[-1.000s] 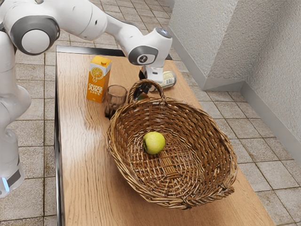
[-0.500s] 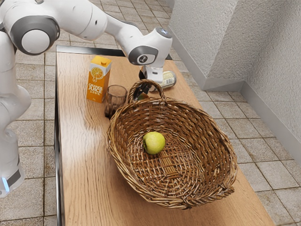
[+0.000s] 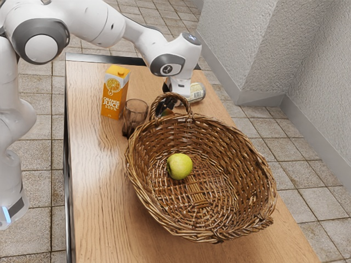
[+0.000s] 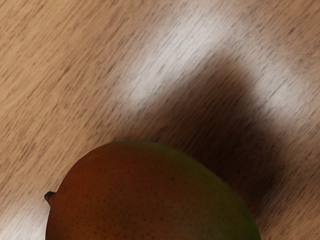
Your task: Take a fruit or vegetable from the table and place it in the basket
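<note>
We have an oval brown wicker basket (image 3: 241,159) on our brown wooden table (image 3: 90,192). Beside it, our black two-finger gripper (image 3: 163,105) is down at a smooth red-and-green mango (image 4: 150,195); spread or pinching, we cannot tell. A round yellow-green apple (image 3: 180,166) lies inside the basket.

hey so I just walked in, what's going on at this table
A robot arm has its tool down at a reddish-green, mango-like fruit, behind the handle of a wicker basket. I can't tell if it has a grip on it. The fruit isn't in the basket; a yellow-green apple is.
</note>
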### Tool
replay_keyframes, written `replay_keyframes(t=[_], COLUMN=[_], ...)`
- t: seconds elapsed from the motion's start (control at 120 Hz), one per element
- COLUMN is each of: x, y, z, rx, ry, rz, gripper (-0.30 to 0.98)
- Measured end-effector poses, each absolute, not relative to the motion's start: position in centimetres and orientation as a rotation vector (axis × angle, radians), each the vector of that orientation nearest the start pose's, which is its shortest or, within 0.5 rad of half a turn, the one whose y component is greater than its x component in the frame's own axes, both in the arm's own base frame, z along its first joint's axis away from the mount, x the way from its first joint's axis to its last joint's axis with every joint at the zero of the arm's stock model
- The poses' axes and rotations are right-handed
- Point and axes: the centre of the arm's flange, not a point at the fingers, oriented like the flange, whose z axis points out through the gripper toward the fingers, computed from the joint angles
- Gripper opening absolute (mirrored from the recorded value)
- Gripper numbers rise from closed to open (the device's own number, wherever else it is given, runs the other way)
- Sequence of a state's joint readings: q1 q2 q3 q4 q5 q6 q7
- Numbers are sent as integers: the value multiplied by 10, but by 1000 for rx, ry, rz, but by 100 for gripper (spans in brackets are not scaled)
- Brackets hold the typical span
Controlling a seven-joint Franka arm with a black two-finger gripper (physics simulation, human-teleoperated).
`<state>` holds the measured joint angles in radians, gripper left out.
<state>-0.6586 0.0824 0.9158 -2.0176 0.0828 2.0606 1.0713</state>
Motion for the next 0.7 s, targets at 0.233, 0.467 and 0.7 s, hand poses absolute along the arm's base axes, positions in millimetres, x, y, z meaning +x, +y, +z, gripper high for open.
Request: replay_keyframes(t=[0.233, 0.467, 0.7], x=[545, 546, 547], y=[141, 140, 140], z=[426, 420, 416], rx=[-2761, -2759, -2760], ry=[1258, 1255, 1251], rz=[143, 165, 177], gripper=[69, 69, 69])
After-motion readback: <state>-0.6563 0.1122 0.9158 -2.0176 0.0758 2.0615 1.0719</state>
